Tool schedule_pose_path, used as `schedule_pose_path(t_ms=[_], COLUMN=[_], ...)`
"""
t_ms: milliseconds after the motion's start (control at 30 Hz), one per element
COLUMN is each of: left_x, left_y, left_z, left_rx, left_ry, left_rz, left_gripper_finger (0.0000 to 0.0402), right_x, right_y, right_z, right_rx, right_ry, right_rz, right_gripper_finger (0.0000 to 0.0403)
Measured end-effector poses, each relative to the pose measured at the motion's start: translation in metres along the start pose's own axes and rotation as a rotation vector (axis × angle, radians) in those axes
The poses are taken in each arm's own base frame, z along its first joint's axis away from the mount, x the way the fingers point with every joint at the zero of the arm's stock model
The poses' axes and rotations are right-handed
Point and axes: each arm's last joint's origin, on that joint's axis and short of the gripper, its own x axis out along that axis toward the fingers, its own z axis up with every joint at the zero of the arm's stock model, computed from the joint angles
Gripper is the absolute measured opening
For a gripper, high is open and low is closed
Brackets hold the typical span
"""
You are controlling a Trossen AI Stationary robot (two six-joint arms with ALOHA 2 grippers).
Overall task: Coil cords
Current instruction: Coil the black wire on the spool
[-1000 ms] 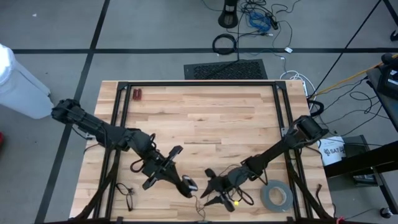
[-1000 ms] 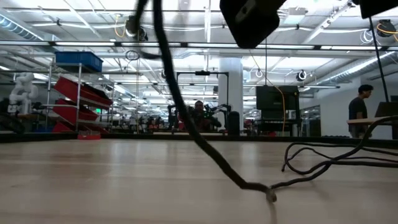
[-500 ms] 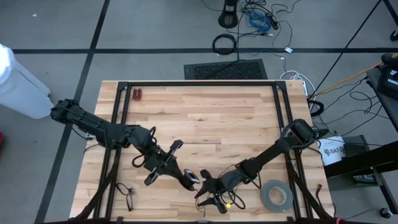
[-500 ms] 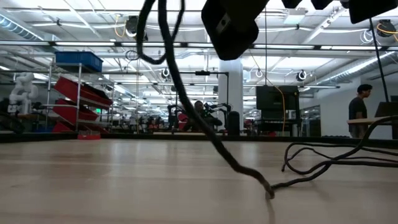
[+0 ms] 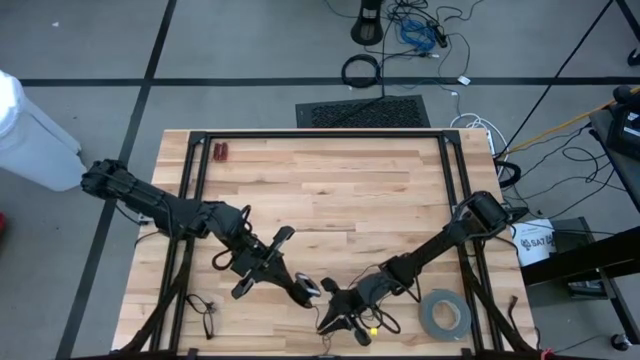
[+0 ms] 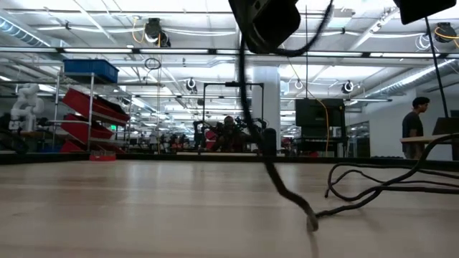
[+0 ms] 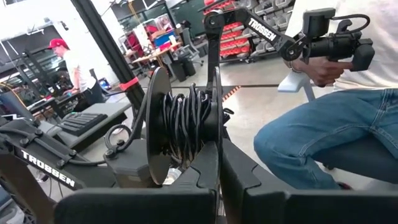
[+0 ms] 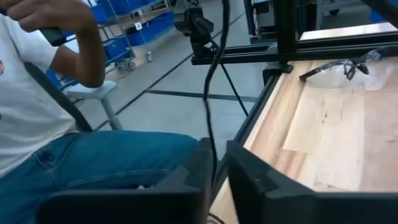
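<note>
Since the earlier frame our right tool (image 5: 338,318) has narrowed from a wide spread. At the worktop's (image 5: 320,180) near edge, our left tool (image 5: 307,293) stays clamped on a wound bundle of the thin black wiry cord (image 7: 186,127), so part is coiled. The right tool's fingers (image 8: 186,180) are slightly open around the loose strand. We judge a trailing length remains unwound.

Both grippers, left (image 5: 305,290) and right (image 5: 335,312), meet near the table's (image 5: 330,190) front edge.
</note>
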Motion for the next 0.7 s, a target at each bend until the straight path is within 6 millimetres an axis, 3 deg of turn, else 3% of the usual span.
schedule_pose_path(t_ms=[200,333,467,700], left_x=[0.0000,0.0000,0.0000,0.0000], left_y=[0.0001,0.0002,0.0002,0.0003], left_z=[-0.0001,-0.0001,-0.0001,0.0000], left_rx=[0.000,0.000,0.000,0.000], left_ry=[0.002,0.002,0.003,0.004], left_rz=[0.004,0.005,0.007,0.010], left_gripper_finger=[0.0003,0.0003,0.0003,0.0003], right_x=[0.0001,0.0001,0.0001,0.0000], right_y=[0.0016,0.0009,0.0008,-0.0002], right_z=[-0.0002,0.0006,0.0006,0.0010], right_rx=[0.018,0.022,0.014,-0.011], right_ry=[-0.002,-0.014,-0.014,-0.022], right_rz=[0.004,-0.020,-0.021,-0.048], right_gripper_finger=[0.0144,0.0175,0.0146,0.0017])
